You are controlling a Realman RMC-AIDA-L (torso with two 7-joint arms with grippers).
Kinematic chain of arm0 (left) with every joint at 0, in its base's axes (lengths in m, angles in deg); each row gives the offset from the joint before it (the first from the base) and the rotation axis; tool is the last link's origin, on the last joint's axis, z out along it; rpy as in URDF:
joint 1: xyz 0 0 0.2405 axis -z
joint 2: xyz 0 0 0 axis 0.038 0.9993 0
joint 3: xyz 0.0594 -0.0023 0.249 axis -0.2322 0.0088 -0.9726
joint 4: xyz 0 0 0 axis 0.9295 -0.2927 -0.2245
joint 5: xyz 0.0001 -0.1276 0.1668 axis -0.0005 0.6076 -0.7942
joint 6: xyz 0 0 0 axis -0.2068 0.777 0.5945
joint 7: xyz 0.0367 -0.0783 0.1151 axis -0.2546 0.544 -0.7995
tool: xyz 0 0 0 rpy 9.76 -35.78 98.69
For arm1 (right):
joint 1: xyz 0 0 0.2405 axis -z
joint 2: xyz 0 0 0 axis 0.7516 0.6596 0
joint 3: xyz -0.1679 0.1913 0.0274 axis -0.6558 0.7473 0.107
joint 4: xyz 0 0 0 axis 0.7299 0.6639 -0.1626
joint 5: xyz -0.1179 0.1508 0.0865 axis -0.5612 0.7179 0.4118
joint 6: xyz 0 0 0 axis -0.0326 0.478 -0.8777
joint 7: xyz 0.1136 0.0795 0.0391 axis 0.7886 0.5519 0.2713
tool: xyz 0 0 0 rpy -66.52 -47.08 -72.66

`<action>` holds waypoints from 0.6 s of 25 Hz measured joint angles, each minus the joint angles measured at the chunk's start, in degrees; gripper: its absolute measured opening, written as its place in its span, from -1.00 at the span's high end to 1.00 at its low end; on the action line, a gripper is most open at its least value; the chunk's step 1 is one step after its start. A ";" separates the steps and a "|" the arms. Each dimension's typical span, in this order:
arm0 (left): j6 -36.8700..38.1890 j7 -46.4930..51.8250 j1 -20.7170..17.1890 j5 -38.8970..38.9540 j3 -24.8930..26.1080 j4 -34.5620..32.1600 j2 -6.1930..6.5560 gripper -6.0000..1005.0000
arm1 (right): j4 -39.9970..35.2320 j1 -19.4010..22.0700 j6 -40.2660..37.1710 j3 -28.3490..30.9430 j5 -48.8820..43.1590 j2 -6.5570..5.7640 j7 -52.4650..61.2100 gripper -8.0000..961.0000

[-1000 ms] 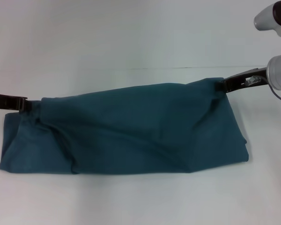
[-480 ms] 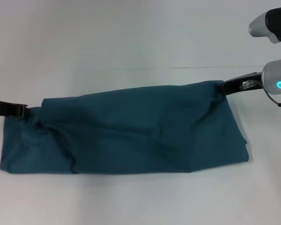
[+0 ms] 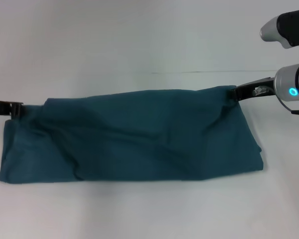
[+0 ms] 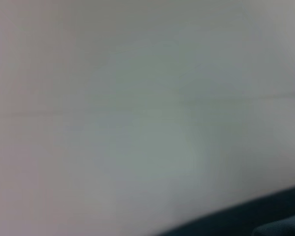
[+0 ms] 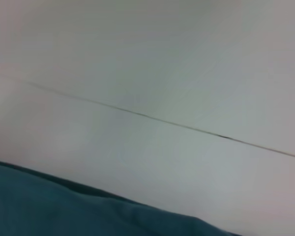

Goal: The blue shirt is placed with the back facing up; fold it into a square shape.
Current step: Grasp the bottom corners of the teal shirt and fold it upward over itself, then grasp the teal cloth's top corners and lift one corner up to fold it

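Nothing else on the white worktop (image 3: pixel 139 40) besides the shirt; a thin seam line runs across it behind the cloth, nothing stands in either arm's path

Blue shirt (image 3: pixel 134 137) lies folded into a long band, plain side up, no lettering visible. Long axis runs left to right across the head view, slightly higher at the right end. Near edge is a fairly straight fold line; far edge is lifted at both top corners. Diagonal creases run through the middle, cloth bunches a bit at the left end

Open worktop on all sides: wide bare strip behind the shirt, narrower bare strip in front, little room past the left end before the frame edge

Left hand (image 3: pixel 16 109) at the far-left top corner, pinching the cloth there. Right hand (image 3: pixel 235 92) at the far-right top corner, pinching that corner, arm coming in from the right

Wrist views: each shows only bare worktop and a sliver of teal fabric at the frame edge (image 5: pixel 64 211), own fingers not visible
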 joint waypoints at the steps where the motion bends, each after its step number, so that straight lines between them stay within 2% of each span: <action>1: -1.49 0.02 -0.58 0.50 0.29 -0.80 -0.40 0.70 | 0.33 -0.02 0.59 -0.04 -0.01 0.00 0.09 0.74; 5: -4.15 0.37 -1.64 0.98 0.29 -2.19 -0.94 0.69 | 0.82 -0.31 1.18 -0.22 -0.16 -0.03 0.53 0.73; 8: -4.22 0.51 -1.60 0.58 0.41 -1.99 -0.84 0.69 | 0.85 -0.54 1.28 -0.24 -0.22 -0.07 0.60 0.27; 10: -4.29 0.53 -1.66 0.63 0.42 -2.23 -0.84 0.68 | 0.87 -0.66 1.40 -0.23 -0.23 -0.08 0.53 0.12; 13: -4.36 0.43 -1.77 0.83 0.46 -2.46 -0.85 0.22 | 0.87 -0.77 1.45 -0.39 -0.24 -0.09 0.28 -0.09; 15: -4.22 0.27 -1.81 0.95 0.49 -2.44 -0.81 0.03 | 0.81 -0.77 1.35 -0.79 -0.24 -0.08 0.16 -0.22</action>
